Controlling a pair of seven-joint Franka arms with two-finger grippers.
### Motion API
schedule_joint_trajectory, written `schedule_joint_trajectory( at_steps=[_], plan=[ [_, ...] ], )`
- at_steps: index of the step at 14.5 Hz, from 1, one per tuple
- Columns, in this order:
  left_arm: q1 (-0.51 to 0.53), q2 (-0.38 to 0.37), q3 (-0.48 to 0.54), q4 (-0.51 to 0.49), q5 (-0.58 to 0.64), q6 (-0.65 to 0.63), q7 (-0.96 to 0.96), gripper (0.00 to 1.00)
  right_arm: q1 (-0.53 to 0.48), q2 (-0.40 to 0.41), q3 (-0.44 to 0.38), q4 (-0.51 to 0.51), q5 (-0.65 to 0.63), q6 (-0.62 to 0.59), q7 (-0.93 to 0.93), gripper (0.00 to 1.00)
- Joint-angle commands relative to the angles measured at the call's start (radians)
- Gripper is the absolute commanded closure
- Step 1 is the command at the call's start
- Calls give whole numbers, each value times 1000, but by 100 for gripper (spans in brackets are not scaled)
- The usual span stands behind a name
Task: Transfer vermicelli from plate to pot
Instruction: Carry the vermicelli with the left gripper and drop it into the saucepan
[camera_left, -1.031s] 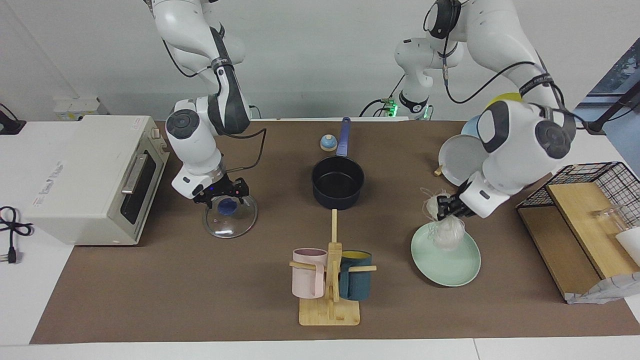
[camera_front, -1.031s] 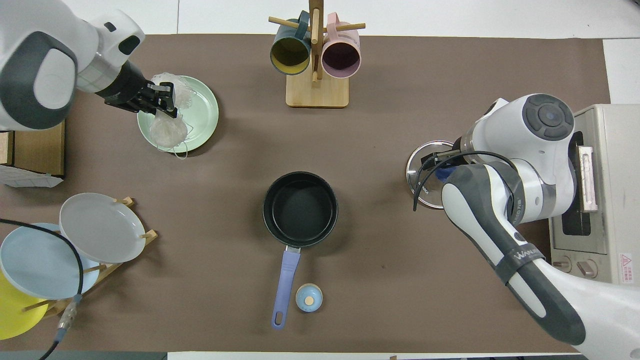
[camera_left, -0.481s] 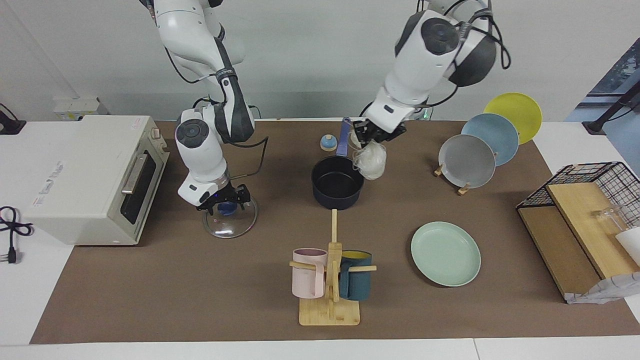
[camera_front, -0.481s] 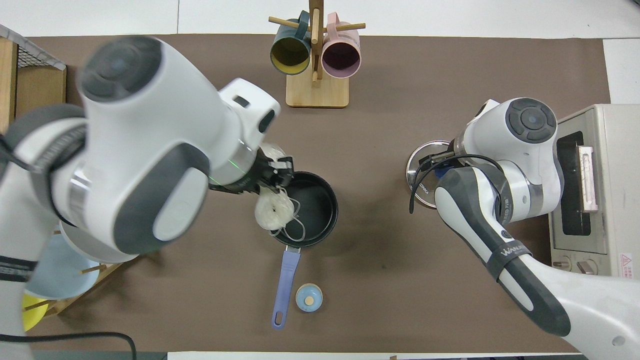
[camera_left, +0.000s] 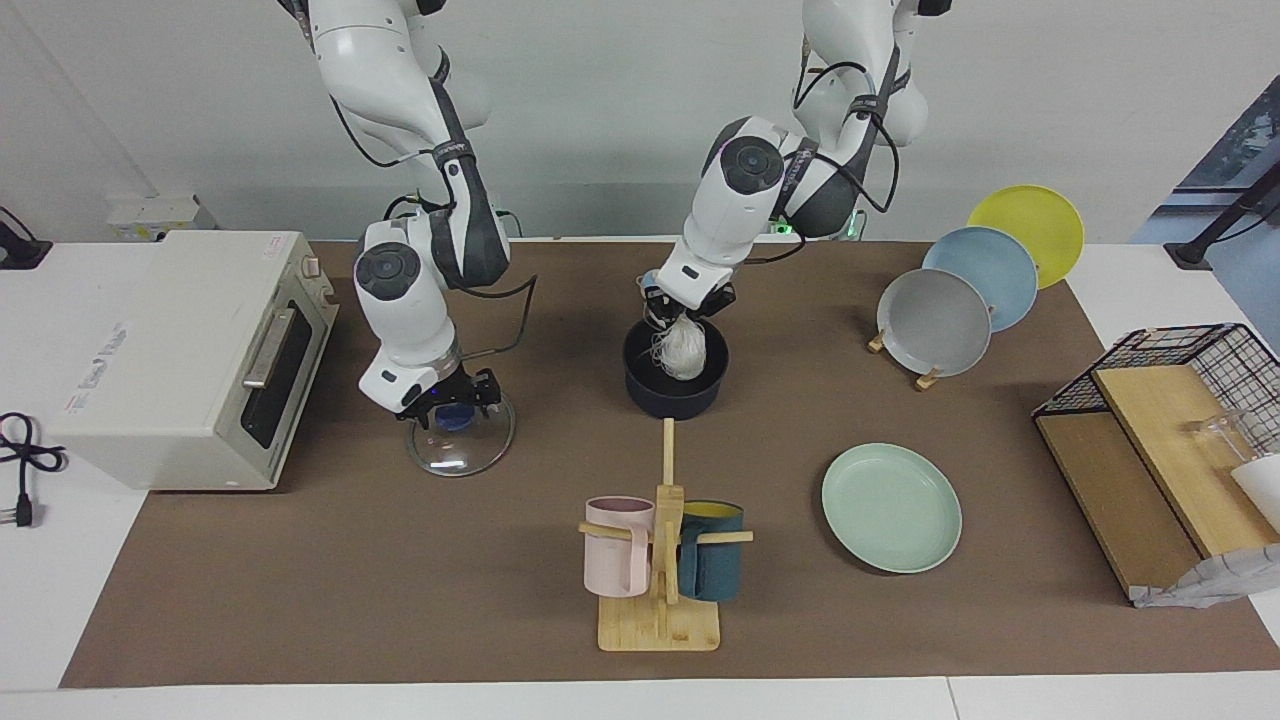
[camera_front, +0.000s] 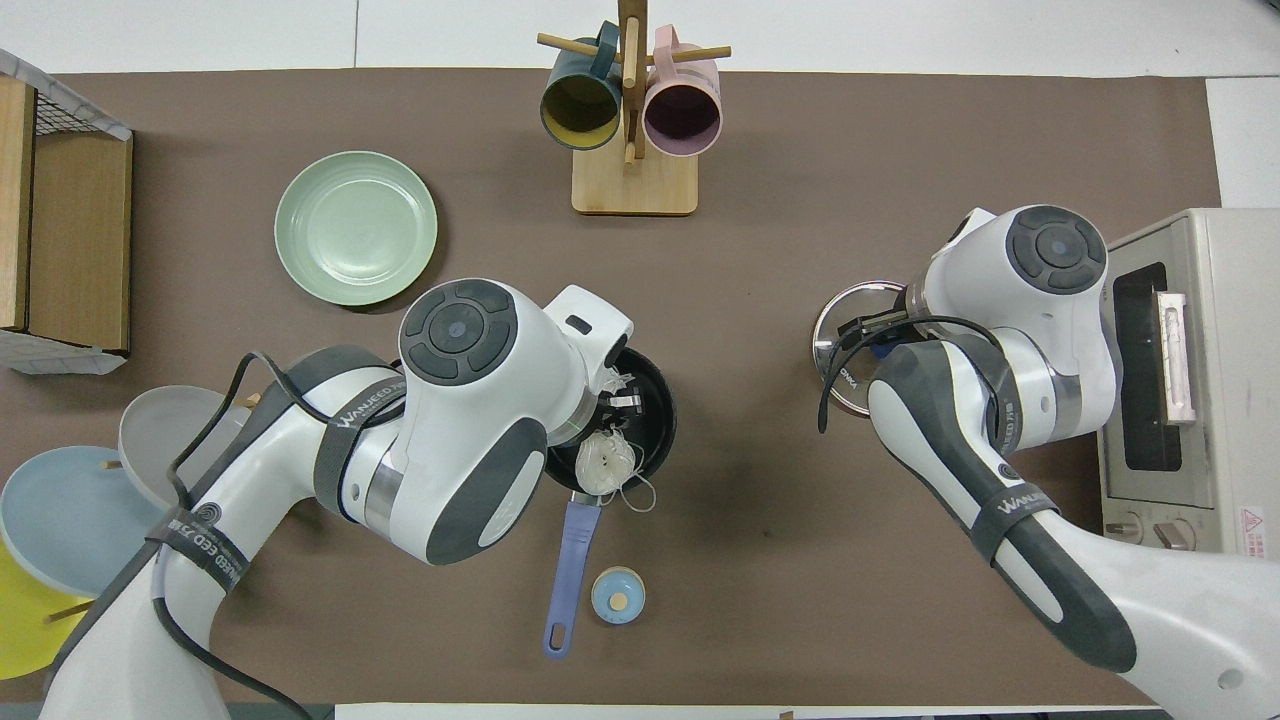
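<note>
Whitish vermicelli (camera_left: 684, 349) hangs from the left gripper (camera_left: 681, 312), clenched on its upper threads, with the clump dipping into the navy pot (camera_left: 676, 386) at the middle of the table. Mint-green plate (camera_left: 891, 508) lies bare, farther from the robots, toward the left arm's end. Right gripper (camera_left: 447, 398) sits low over the glass lid (camera_left: 461, 434) with its blue knob between the fingers; whether it grasps the knob I cannot tell

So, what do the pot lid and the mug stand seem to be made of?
The lid looks like clear glass: the brown table cover shows through it. It has a shiny rim, probably metal, and a blue knob. The mug stand looks like pale unpainted wood, perhaps bamboo: a light tan matte base, with a post and pegs of the same colour.
</note>
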Motion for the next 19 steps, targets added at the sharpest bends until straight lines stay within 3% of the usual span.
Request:
schedule_joint_trajectory(
  at_steps=[1,4,6,7,8,10,13,16,19],
  plan=[
    [-2,22,8,-48,-23,98,62,100,-7,-7,1,-20,-12,23,-11,13],
    [0,66,10,-51,-23,152,91,100,-7,-7,2,-20,-12,20,-12,33],
    [-3,72,10,-56,-22,163,105,100,-9,-7,2,-18,-12,16,-12,40],
    [-3,71,11,-53,-19,150,139,91,-10,-7,2,-17,-10,14,-12,44],
    [-3,69,13,-50,-13,144,166,1,-9,-7,2,-12,-10,10,-12,48],
    [10,48,20,-24,-11,80,171,0,-4,2,2,24,-9,-21,-11,53],
    [78,2,60,102,33,-104,186,0,0,5,2,119,-4,-137,-11,54],
    [229,-23,63,231,101,-259,318,0,2,-2,31,257,4,-306,9,57],
    [335,-58,65,271,176,-334,438,0,40,13,106,417,7,-452,199,57]
  ],
)
